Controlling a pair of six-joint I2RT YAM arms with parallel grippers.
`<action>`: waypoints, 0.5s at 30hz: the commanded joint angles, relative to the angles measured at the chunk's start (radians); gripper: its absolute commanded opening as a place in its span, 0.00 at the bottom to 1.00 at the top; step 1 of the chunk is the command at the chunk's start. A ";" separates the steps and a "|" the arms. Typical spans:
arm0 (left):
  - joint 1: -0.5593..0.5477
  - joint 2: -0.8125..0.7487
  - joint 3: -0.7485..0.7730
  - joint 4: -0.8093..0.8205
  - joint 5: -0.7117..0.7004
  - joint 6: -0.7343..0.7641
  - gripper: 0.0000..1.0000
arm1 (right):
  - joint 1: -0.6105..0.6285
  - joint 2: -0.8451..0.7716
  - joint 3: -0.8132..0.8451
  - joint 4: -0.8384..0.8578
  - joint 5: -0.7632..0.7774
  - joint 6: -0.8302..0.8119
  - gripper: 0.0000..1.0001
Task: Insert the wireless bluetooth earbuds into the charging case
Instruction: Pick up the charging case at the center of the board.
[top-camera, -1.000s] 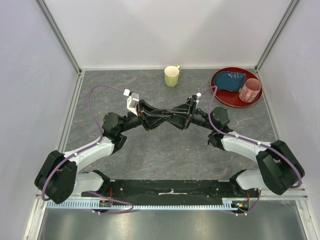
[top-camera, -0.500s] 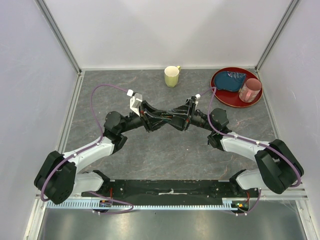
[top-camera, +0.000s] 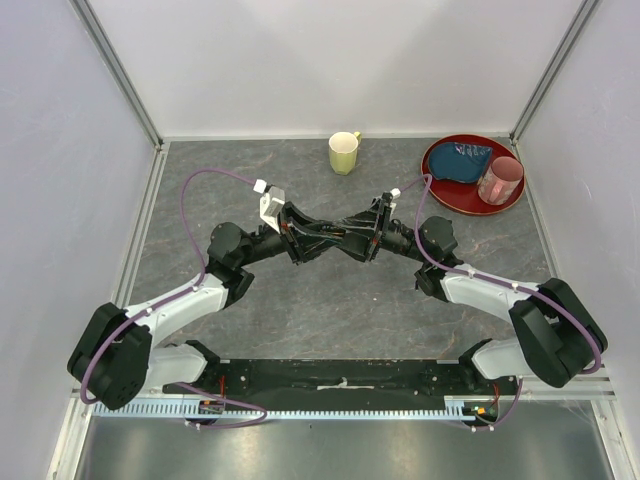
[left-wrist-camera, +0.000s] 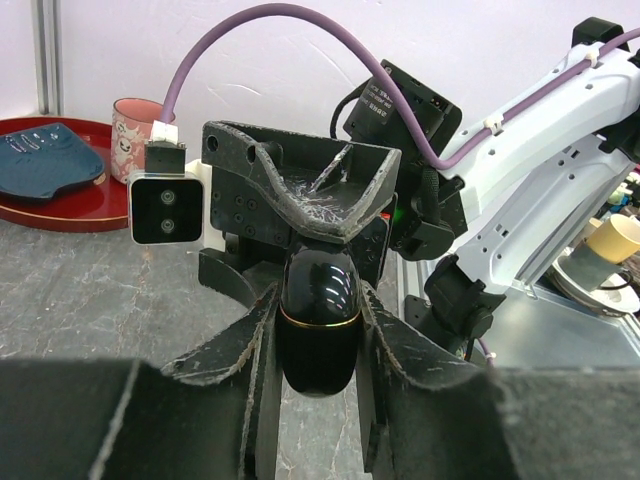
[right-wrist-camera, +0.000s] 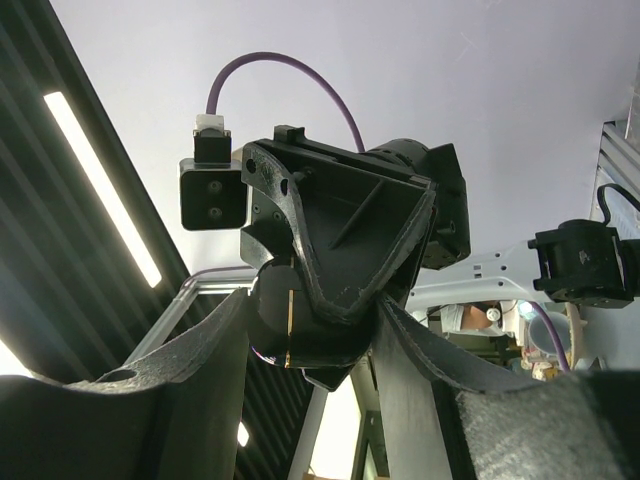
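The charging case (left-wrist-camera: 318, 315), a glossy black oval with a thin gold seam, is held off the table between both grippers. My left gripper (left-wrist-camera: 316, 345) is shut on its sides. My right gripper (right-wrist-camera: 310, 340) faces it and is shut on the case (right-wrist-camera: 270, 320) at its far end, with one of its fingers (left-wrist-camera: 310, 195) lying over the case's top. In the top view the two grippers (top-camera: 335, 238) meet at mid-table and hide the case. The lid looks closed. No earbuds show in any view.
A yellow mug (top-camera: 344, 152) stands at the back centre. At the back right, a red tray (top-camera: 445, 190) carries a blue dish (top-camera: 466, 160) and a pink cup (top-camera: 500, 180). Frame posts line the table's sides.
My left wrist has shifted slightly to the right, toward the right gripper. Both grippers stay together on the case.
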 joint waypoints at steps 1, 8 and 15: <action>-0.007 -0.017 0.016 -0.014 0.041 0.026 0.37 | 0.001 -0.002 0.002 0.107 0.029 0.026 0.13; -0.007 -0.026 0.016 -0.037 0.041 0.032 0.41 | 0.004 -0.002 -0.001 0.113 0.028 0.028 0.13; -0.007 -0.038 -0.015 0.003 0.026 0.025 0.43 | 0.003 -0.005 -0.014 0.136 0.037 0.041 0.13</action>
